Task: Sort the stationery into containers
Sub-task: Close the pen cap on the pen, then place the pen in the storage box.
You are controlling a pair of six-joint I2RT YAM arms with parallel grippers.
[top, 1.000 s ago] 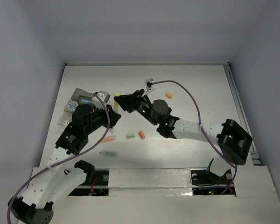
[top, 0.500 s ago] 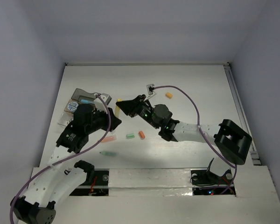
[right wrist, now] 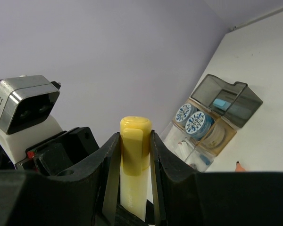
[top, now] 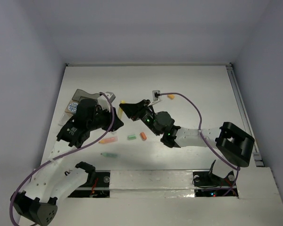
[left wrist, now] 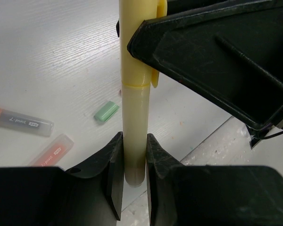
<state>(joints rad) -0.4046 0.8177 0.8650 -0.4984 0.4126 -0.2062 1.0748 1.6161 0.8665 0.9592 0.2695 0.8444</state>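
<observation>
Two robot arms meet above a white table (top: 203, 84), both gripping one yellow plastic highlighter marker (left wrist: 134, 70). The marker is lifted off the table, in the air just beside a greyish square box (right wrist: 243, 106), on the side of the box that faces the table's middle.

The left gripper (left wrist: 133, 162) is clamped narrowly on the bare tail end of the barrel. The right gripper (right wrist: 135, 155) is closed around the capped end, a finger pressing each side of the cap and its clip. Between the two grips the barrel runs straight, with no bend.

Right next to the greyish box sit round blue-and-white patterned pots (right wrist: 197, 121), and a small blue item lies inside the box. Loose on the table, out from the box toward the arms' bases, lie a small green eraser block (left wrist: 106, 111), a clear marker with an orange cap (left wrist: 21, 122) and a pale pink marker (left wrist: 52, 149).

The highlighter looks light and rigid, with smooth, glossy plastic that could slide or twist between hard fingers. The cap is probably a push fit, so opposed pulls from the two grips could separate it from the barrel. If the marker is to travel whole, the barrel below the cap seam seems the safer place to hold. A squeeze near mid-length would keep it from pivoting, and only modest force should be needed.
</observation>
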